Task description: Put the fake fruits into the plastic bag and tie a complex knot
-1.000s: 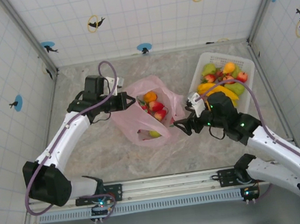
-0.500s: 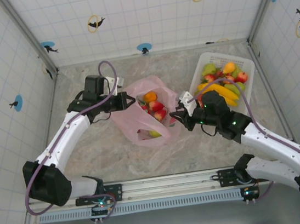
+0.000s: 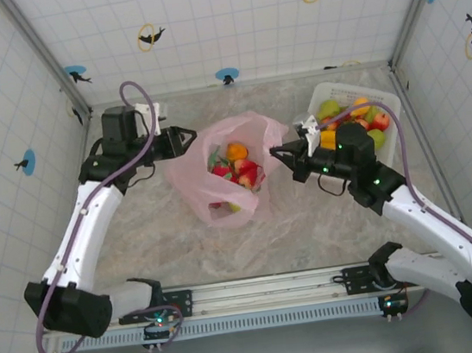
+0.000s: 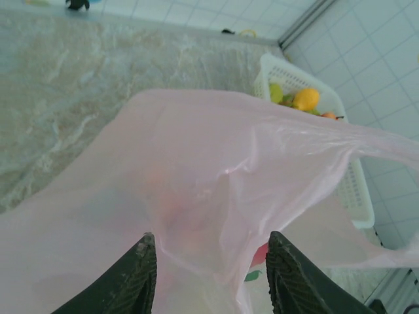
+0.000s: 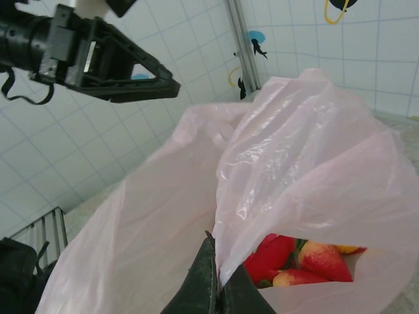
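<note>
- The plastic bag [image 3: 221,191] lies on the table [image 3: 313,236] between the two arms, with its mouth open upward.
- Some fake fruits [image 3: 239,166] are already inside it. I can see red strawberries and an orange one.
- More fruits [image 4: 304,99] wait in the white basket [image 4: 357,190] on the right, so I think the filling is not done.
- The bag could flop shut. The left gripper [image 3: 184,138] has its fingers [image 4: 141,275] spread apart, with thin pink film loose between them, so that side is not pinched.
- With only one side held up, the mouth may sag and later fruits could bump the film and roll onto the table.
- The film is very thin. If the right arm pulls too hard, I think the bag could slide, tip its fruits out or stretch.
- The right gripper [image 3: 278,152] is squeezed tight on the bag's right rim and holds it up. Its arm reaches in from the near right, just in front of the basket.
- The left arm stretches far up the left side, and its gripper points sideways at the bag's left edge.
</note>
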Robot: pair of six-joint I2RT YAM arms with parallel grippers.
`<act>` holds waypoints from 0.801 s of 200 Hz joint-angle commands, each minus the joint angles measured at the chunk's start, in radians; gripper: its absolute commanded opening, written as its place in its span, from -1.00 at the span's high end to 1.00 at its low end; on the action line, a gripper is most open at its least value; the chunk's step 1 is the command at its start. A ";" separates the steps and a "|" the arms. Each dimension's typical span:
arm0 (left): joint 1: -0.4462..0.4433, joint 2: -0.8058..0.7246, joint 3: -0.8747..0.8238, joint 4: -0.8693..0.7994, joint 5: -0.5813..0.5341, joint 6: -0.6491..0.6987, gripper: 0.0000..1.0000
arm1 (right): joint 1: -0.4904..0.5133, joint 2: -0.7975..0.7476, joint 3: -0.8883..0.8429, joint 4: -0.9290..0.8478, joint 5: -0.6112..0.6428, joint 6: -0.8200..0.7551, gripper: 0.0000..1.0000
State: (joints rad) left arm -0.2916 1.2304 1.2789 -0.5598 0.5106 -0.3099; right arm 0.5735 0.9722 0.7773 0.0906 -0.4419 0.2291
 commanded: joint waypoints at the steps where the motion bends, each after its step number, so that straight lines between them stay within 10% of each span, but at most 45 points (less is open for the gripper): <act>1: 0.002 -0.095 0.035 -0.031 -0.002 0.043 0.06 | -0.016 0.022 0.058 0.081 -0.021 0.073 0.89; 34: -0.054 -0.240 -0.004 -0.021 0.037 0.082 0.06 | -0.038 0.044 0.069 0.088 -0.006 0.092 0.89; 116: -0.940 -0.145 -0.088 -0.009 -0.515 0.344 -0.08 | -0.102 0.058 0.063 0.055 0.009 0.147 0.90; 160: -1.116 -0.005 -0.126 -0.035 -0.697 0.457 -0.27 | -0.126 0.046 0.052 0.046 0.000 0.153 0.90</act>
State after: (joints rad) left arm -1.3758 1.1797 1.1656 -0.5606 -0.0154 0.0441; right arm 0.4606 1.0248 0.7918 0.1204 -0.4358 0.3668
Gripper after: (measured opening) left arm 0.618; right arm 0.056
